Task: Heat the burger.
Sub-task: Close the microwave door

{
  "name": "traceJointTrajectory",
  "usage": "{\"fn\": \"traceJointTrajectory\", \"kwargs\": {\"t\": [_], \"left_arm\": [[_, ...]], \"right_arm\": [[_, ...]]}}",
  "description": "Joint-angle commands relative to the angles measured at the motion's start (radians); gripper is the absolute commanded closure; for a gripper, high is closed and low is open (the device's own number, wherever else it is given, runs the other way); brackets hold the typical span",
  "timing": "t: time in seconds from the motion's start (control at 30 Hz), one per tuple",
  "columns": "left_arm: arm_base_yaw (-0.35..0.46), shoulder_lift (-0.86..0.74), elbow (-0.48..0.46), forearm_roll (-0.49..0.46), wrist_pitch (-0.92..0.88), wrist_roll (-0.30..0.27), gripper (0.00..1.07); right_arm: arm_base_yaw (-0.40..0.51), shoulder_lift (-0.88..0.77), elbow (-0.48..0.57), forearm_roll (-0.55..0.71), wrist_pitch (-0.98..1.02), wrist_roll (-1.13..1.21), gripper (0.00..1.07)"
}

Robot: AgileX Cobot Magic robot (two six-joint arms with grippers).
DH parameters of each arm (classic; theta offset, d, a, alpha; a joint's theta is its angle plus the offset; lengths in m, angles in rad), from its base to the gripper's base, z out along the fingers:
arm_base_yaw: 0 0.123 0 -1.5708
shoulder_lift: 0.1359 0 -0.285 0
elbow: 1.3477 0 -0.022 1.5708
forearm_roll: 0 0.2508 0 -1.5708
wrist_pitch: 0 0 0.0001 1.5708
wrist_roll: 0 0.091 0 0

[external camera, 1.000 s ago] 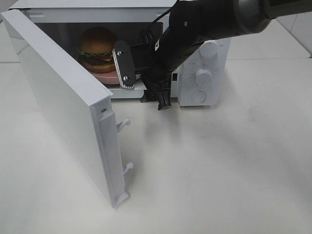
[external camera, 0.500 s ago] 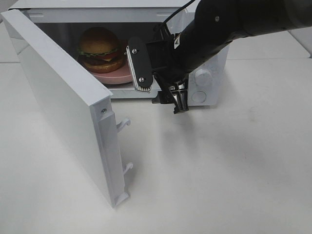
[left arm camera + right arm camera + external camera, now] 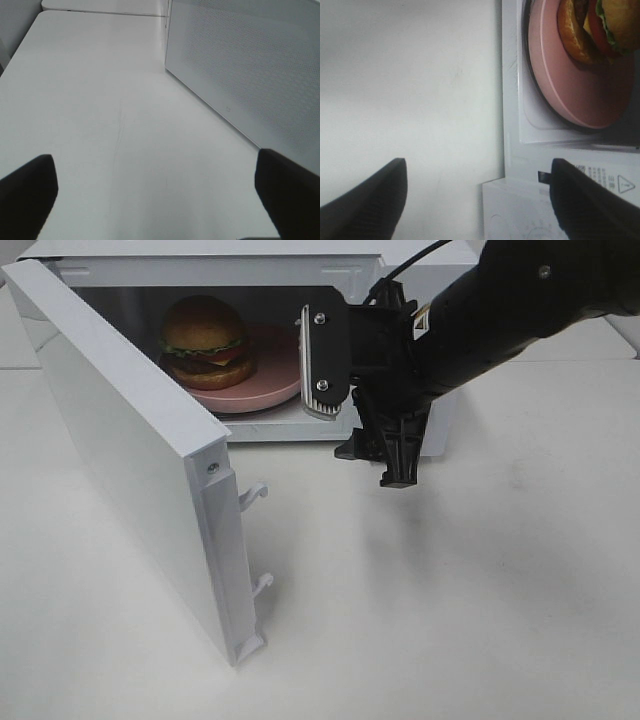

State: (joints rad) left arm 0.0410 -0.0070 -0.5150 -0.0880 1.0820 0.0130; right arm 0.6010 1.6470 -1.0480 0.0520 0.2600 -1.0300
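Observation:
The burger (image 3: 205, 340), with its brown bun, green lettuce and red layer, sits on a pink plate (image 3: 272, 380) inside the white microwave (image 3: 200, 252), whose door (image 3: 130, 450) stands wide open to the left. My right gripper (image 3: 362, 408) hangs open and empty just outside the oven's front, right of the plate, touching nothing. In the right wrist view the burger (image 3: 600, 25) and the plate (image 3: 570, 85) lie beyond the open right gripper (image 3: 480, 200). My left gripper (image 3: 157, 192) is open and empty over bare table.
The open door juts toward the table's front left, with two latch hooks (image 3: 255, 495) on its edge. My right arm covers the microwave's control panel. A white perforated panel (image 3: 250, 65) stands beside the left gripper. White tabletop (image 3: 450, 590) spreads in front.
My right gripper has pulled back out of the microwave opening and shifted right, staying open. The burger and plate have stayed where they were inside.

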Motion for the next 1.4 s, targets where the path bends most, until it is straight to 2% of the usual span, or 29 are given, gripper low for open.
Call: {"fn": "traceJointTrajectory", "kwargs": {"t": [0.03,0.3,0.5,0.67,0.9,1.2,1.4], "left_arm": [[0.003,-0.013,0.0,-0.006,-0.012,-0.001,0.06],[0.003,-0.013,0.0,-0.006,-0.012,-0.001,0.06],[0.003,-0.013,0.0,-0.006,-0.012,-0.001,0.06],[0.003,-0.013,0.0,-0.006,-0.012,-0.001,0.06],[0.003,-0.013,0.0,-0.006,-0.012,-0.001,0.06],[0.003,-0.013,0.0,-0.006,-0.012,-0.001,0.06],[0.003,-0.013,0.0,-0.006,-0.012,-0.001,0.06]], "right_arm": [[0.001,-0.058,0.057,-0.005,0.0,0.09,0.31],[0.001,-0.178,0.19,-0.005,0.024,0.298,0.31],[0.001,-0.291,0.291,-0.005,0.098,0.57,0.31],[0.001,-0.36,0.302,-0.01,0.25,0.789,0.31],[0.001,-0.438,0.302,-0.052,0.451,0.983,0.31],[0.001,-0.558,0.302,-0.125,0.621,1.118,0.31],[-0.006,-0.618,0.302,-0.13,0.665,1.134,0.31]]}}
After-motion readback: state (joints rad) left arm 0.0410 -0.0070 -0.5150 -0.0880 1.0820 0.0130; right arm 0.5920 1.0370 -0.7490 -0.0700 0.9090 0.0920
